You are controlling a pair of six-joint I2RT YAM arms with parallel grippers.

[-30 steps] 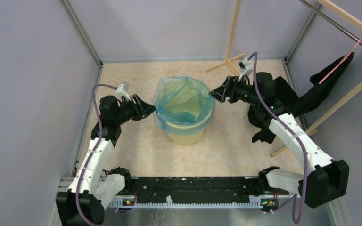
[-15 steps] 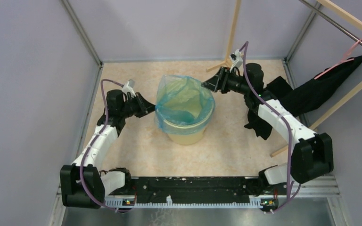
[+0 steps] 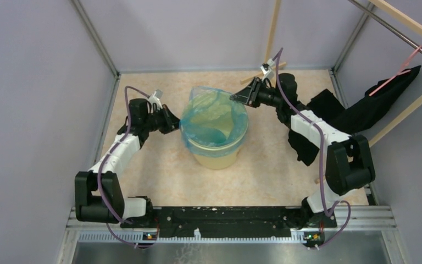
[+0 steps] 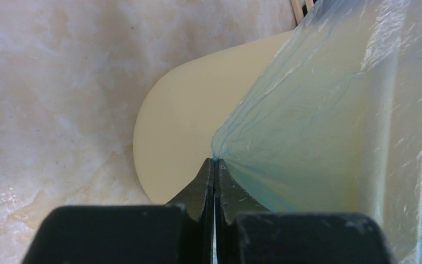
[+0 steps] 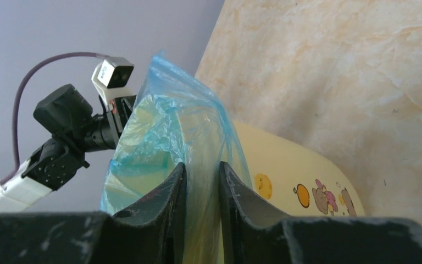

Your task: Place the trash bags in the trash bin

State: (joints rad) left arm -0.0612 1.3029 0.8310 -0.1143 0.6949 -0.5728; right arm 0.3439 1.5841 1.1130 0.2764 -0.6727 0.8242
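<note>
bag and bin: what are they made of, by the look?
bag: thin plastic film, translucent light blue, glossy; it crinkles finely and the bin shows through. bin: probably moulded plastic, pale yellow, opaque, smooth low-sheen wall; cartoon prints on its side.

black cloth (image 3: 375, 104) hanging at right | wooden stand (image 3: 274, 27) at back | beige marbled tabletop (image 3: 159, 176)

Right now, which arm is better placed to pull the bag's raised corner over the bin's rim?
Probably the right. The right tool has the bag between its part-open fingers at that corner, above the bin's far rim. The left tool pinches film outside the left wall.
</note>
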